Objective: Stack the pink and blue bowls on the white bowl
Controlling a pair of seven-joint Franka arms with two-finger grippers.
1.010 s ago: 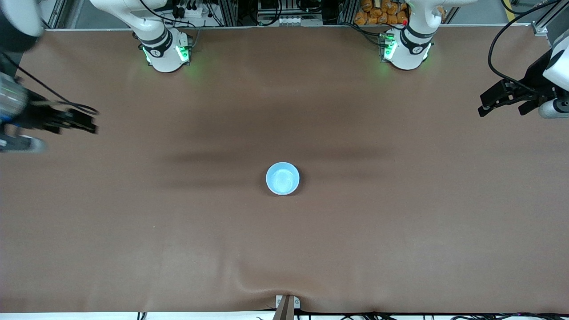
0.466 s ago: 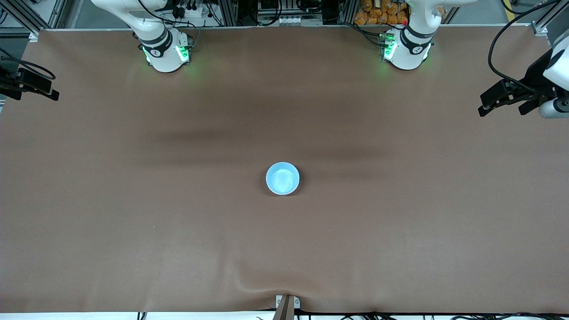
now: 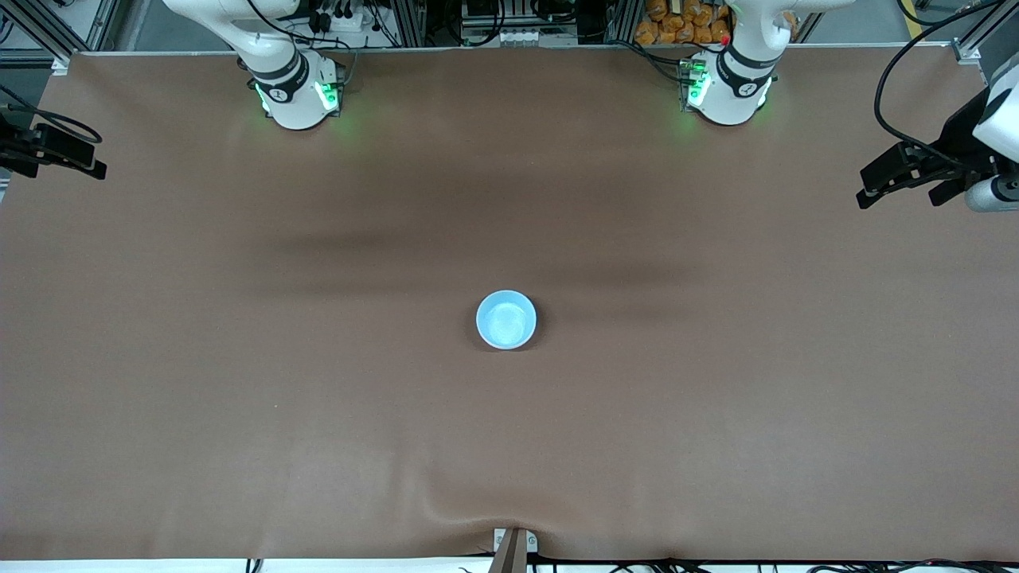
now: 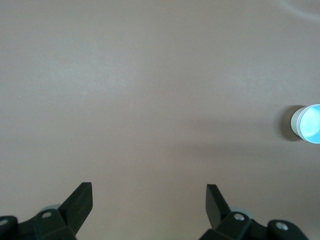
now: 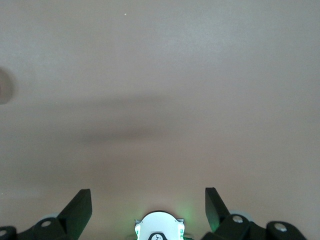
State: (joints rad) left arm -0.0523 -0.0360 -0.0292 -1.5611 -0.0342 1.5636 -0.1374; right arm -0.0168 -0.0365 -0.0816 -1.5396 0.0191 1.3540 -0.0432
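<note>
The left tool (image 3: 876, 187) hangs over the tabletop (image 3: 318, 414) at the left arm's end, its 2 black fingers (image 4: 80, 202) spread wide with nothing between them, as the left wrist view shows. The right tool (image 3: 83, 163) hangs at the edge of the right arm's end of the tabletop, and its 2 fingers (image 5: 80, 205) are likewise spread wide and hold nothing; between them the right wrist view shows a white arm base (image 5: 158, 226) with a green light. Well apart from both tools, near the middle of the tabletop and a little nearer to the front camera than the midline, stands the light blue bowl (image 3: 506, 319), upright with its opening upward. In the left wrist view this blue bowl (image 4: 307, 123) sits at the picture's edge, and a white band shows along its side just under the blue rim; whether that band is the white bowl, and whether a pink bowl lies between, cannot be told. The 2 white arm bases, the right arm's (image 3: 296, 95) and the left arm's (image 3: 728, 91), stand along the edge of the tabletop farthest from the front camera, each glowing green. The brown tabletop covering has a small pucker at a bracket (image 3: 513, 545) at the edge nearest the front camera.
</note>
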